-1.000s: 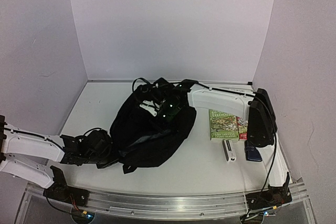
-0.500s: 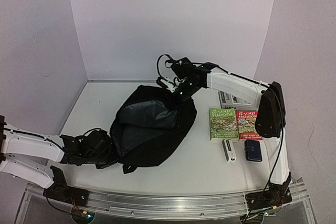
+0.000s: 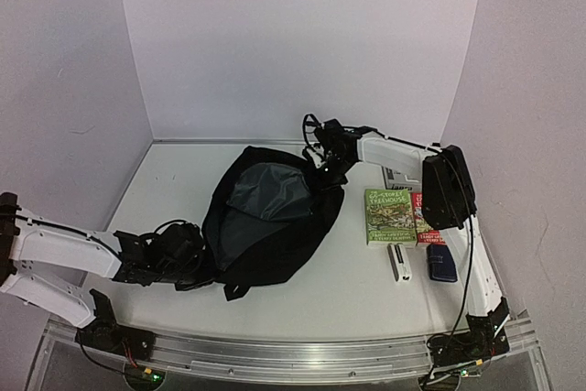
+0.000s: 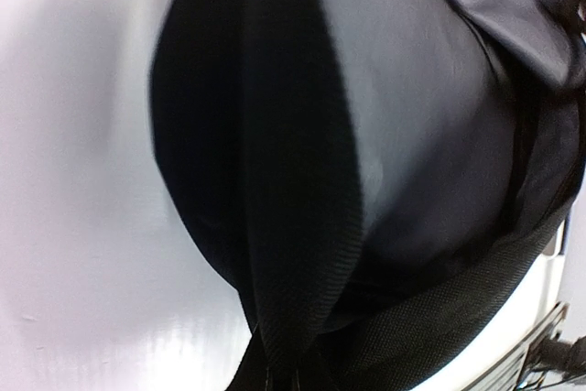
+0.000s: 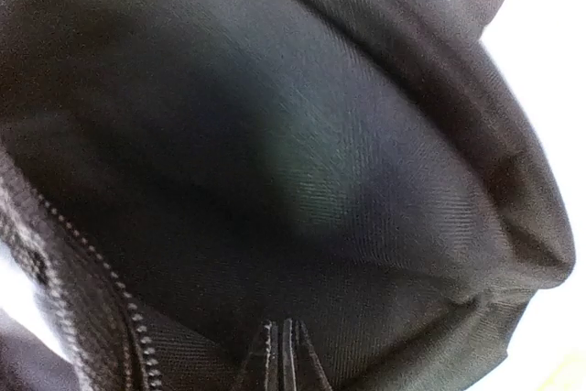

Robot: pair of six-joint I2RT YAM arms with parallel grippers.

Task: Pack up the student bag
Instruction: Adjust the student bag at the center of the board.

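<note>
The student bag (image 3: 275, 226), a large black backpack, lies mid-table with its mouth pulled open, showing grey lining (image 3: 267, 191). My left gripper (image 3: 189, 252) is at the bag's near-left end. In the left wrist view (image 4: 284, 378) it is shut on a black woven strap of the bag (image 4: 302, 254). My right gripper (image 3: 326, 158) is at the bag's far-right rim. In the right wrist view (image 5: 282, 343) its fingers are pressed together on the rim fabric, looking into the bag's dark inside (image 5: 302, 162), with the zip (image 5: 101, 272) at the left.
To the right of the bag lie a green book (image 3: 388, 215), a red book (image 3: 423, 219), a small white oblong item (image 3: 399, 263) and a dark-blue case (image 3: 441, 263). A white box (image 3: 396, 175) sits behind the right arm. Walls enclose the table on three sides.
My right gripper has swung from over the bag's middle to its far-right rim, pulling the mouth open and exposing the lining. The bag and my left gripper have shifted slightly right.
</note>
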